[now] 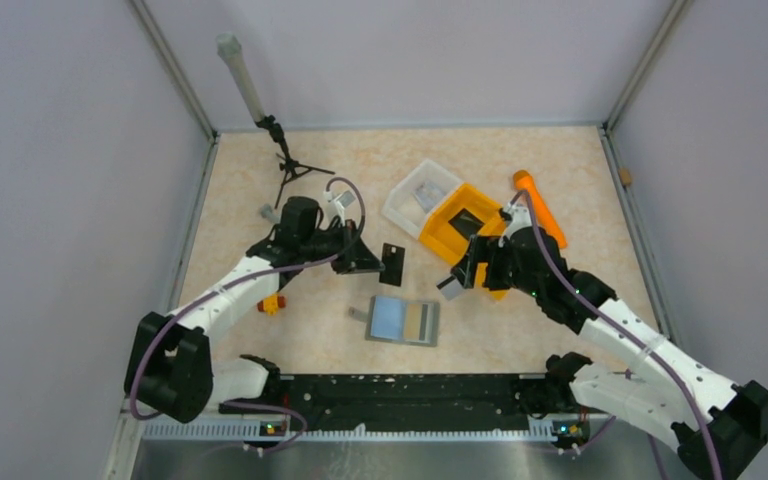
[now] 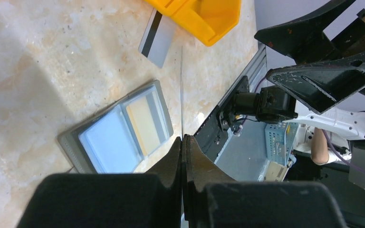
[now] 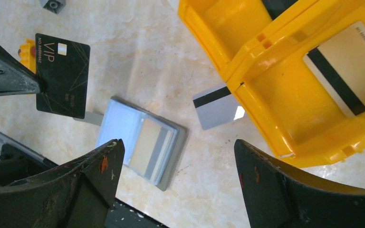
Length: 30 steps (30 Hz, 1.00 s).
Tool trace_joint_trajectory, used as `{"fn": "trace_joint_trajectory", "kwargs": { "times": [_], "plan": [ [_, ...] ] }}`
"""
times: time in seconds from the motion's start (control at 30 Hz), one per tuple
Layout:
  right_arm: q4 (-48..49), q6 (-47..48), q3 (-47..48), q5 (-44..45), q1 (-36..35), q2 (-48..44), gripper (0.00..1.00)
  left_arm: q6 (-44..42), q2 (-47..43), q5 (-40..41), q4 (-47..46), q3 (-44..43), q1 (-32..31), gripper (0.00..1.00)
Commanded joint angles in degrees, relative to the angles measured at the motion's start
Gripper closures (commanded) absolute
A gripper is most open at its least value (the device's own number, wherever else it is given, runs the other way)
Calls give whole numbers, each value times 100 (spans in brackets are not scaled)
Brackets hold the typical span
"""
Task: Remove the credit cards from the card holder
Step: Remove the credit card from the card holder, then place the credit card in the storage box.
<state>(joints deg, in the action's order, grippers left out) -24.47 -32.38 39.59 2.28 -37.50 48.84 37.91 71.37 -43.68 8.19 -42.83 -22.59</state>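
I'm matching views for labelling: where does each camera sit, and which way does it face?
Top external: above and behind the bases, facing down on the table; left arm and right arm show.
Left wrist: on the left arm, looking down past the left gripper, shut on the black card.
Right wrist: on the right arm, looking down between the open right gripper.
Shared: both wrist views hold the card holder and orange bin.

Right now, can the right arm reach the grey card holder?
Probably yes. The right end effector hangs open and empty, and the card holder lies open close beside it, with nothing between them. The orange bin sits off to the other side.
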Motion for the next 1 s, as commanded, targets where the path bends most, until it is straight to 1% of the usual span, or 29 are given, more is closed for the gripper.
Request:
{"fn": "trace_joint_trajectory", "kwargs": {
  "times": [0.0, 0.2, 0.33, 0.47, 0.53, 0.6, 0.63, 0.7, 0.73, 0.77, 0.83, 0.93, 0.97],
  "plan": [
    [-213, 255, 422, 306, 178, -188, 13, -150, 199, -144, -141, -453, 18, 100],
    [-430, 239, 557, 377, 407, -321, 14, -412, 777, -205, -158, -1056, 1, 100],
    [-676, 231, 665, 714, 434, -452, 14, -568, 1326, -182, -124, -1634, -51, 100],
    [-843, 149, 699, 1120, 471, -598, 15, -141, 1995, -273, -621, -2118, -192, 100],
    [-873, 115, 686, 1317, 479, -701, 15, -20, 2215, -77, -765, -2344, -341, 100],
    [-851, 114, 673, 1403, 480, -785, 15, -175, 2470, 8, -687, -2728, -551, 100],
    [-861, 128, 687, 1418, 480, -811, 15, -452, 2647, 136, -336, -3070, -635, 100],
    [-914, 131, 742, 1454, 487, -822, 15, -1093, 3007, 724, 688, -3891, -735, 100],
    [-938, 125, 776, 1469, 489, -828, 16, -1233, 3155, 955, 990, -4187, -745, 100],
    [-965, 132, 804, 1487, 489, -843, 16, -1243, 3250, 1067, 1040, -4343, -742, 100],
    [-1009, 154, 870, 1557, 491, -877, 16, -1001, 3350, 1055, 695, -4382, -790, 100],
    [-1082, 188, 971, 1691, 489, -906, 16, -566, 3474, 1690, 353, -4412, -1010, 100],
    [-1087, 189, 987, 1725, 489, -924, 16, -343, 3479, 1868, 99, -4324, -1082, 100]
  ]
}}
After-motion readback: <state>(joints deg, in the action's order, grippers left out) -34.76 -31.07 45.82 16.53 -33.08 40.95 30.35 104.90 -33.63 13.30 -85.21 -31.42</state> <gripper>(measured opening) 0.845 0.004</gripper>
